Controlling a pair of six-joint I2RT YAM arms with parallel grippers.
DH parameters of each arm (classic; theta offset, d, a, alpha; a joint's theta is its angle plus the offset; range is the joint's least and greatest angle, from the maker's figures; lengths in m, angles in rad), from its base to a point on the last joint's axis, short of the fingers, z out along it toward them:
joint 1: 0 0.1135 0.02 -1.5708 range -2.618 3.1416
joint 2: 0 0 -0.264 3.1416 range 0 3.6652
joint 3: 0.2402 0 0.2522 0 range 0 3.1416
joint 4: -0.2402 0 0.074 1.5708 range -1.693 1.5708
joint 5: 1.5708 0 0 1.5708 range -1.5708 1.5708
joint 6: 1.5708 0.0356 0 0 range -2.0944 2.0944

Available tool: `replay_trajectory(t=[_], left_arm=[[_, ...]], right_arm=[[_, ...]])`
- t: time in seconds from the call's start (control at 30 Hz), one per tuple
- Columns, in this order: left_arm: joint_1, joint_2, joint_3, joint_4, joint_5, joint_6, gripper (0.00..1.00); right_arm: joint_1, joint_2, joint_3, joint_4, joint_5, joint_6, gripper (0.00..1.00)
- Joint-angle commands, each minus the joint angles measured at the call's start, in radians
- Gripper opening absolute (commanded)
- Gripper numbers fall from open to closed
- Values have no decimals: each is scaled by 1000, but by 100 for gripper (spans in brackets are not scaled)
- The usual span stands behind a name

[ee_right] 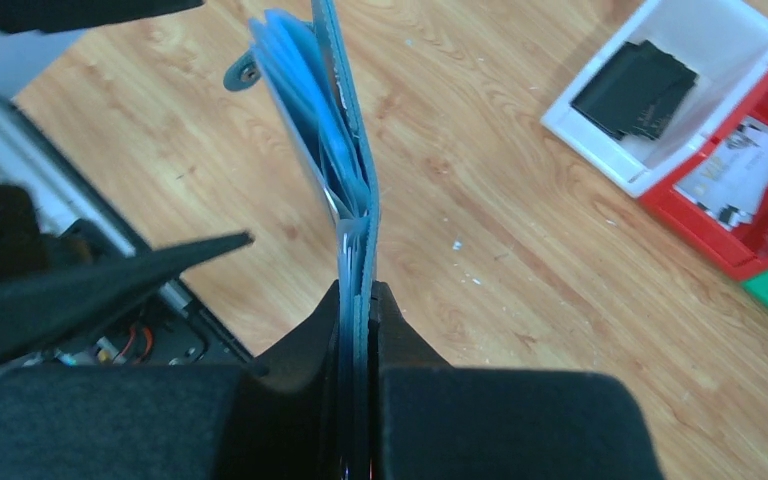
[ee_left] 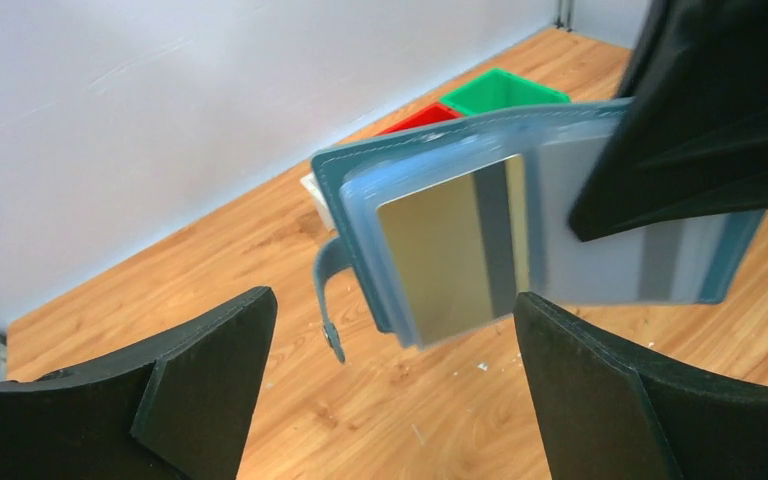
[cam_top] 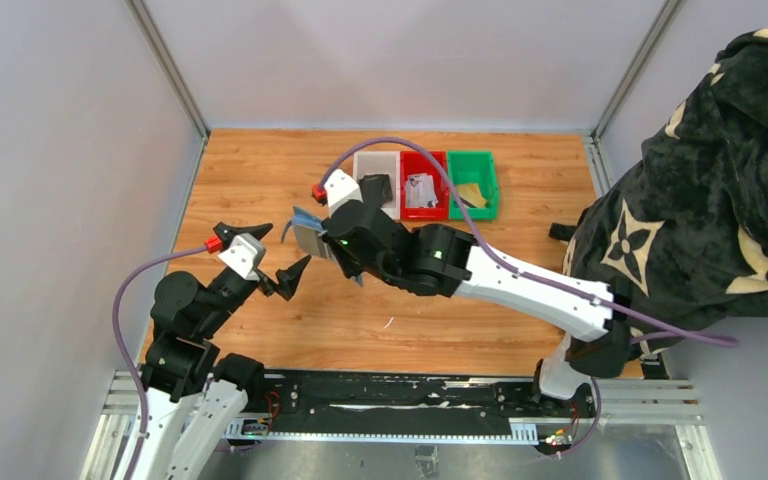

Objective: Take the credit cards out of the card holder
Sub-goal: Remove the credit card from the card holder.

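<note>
The desk carries three bins at its 12 o'clock edge, and the work is in the air above it, a little toward 10 o'clock from the middle. There the right hand is pressed together on the holder, pinching one edge of it so that the leaves fan open at the far end. The left hand is spread wide at 8 o'clock of the holder in the top view and touches nothing; in its own camera the holder hangs between its two fingers. I judge the step to be a first pull: one silvery card shows in the front clear sleeve, and I see no card on the desk. To do it well, the left hand should come forward until only the lower edge of this card, at 6 o'clock in its view, lies between the fingers, not the soft sleeve. Which side of the sleeve is open I cannot tell, so the pull should be slow and straight. The small tab hangs at 9 o'clock of the card; better to stay clear of it.
</note>
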Motion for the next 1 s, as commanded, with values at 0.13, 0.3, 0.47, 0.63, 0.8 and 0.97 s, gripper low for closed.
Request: replay_trajectory(t=[0.13,0.3,0.47,0.63,0.8,0.97], left_arm=[[-8,1,73,-87,47,-6,100],[-8,53,166,-153,224,-120,100],[-8,120,228,-182,455,-316,100],[-8,164,243,-148,614,-459,100],[-8,174,240,-44,656,-573,97],[-8,193,235,61,703,-689,86]], right_arm=[[-8,-265,-295,389,-389,-183,0],[-13,-380,-408,441,-492,-231,0],[-20,-457,-464,467,-554,-261,0],[-28,-517,-508,478,-572,-272,0],[-34,-551,-531,482,-599,-275,0],[-37,-553,-531,464,-603,-274,0]])
